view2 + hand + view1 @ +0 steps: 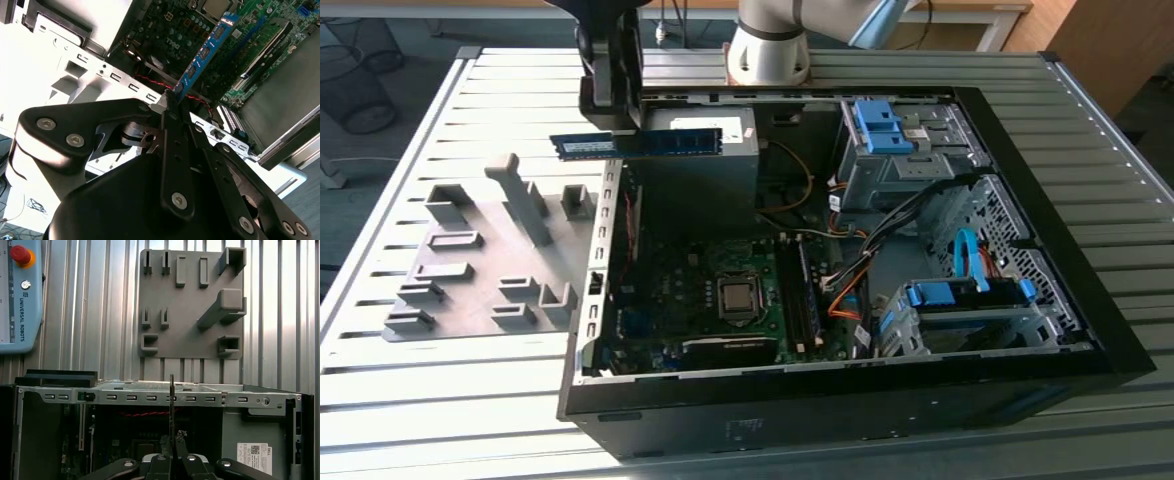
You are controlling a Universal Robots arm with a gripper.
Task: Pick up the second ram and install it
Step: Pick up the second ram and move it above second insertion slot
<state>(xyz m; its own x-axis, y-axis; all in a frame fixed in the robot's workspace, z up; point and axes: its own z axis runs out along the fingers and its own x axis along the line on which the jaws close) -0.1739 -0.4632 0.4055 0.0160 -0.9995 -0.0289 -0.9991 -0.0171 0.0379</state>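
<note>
gripper: the gripper [614, 128] is pinched on the second ram [680, 141], near its middle; fingers closed flat on the board in the second wrist view
ram position: in the air, level, long edge horizontal, above the open computer case [854, 400] at its wall on the exterior view's left; touching nothing else
holder tray: grey holder tray [470, 268] on the bench [454, 400], just beside the case
done: pick-up looks complete, stick is clear of the tray
left: not yet lowered to the motherboard [720, 330]; install not done
slots: cannot tell which are occupied
</note>
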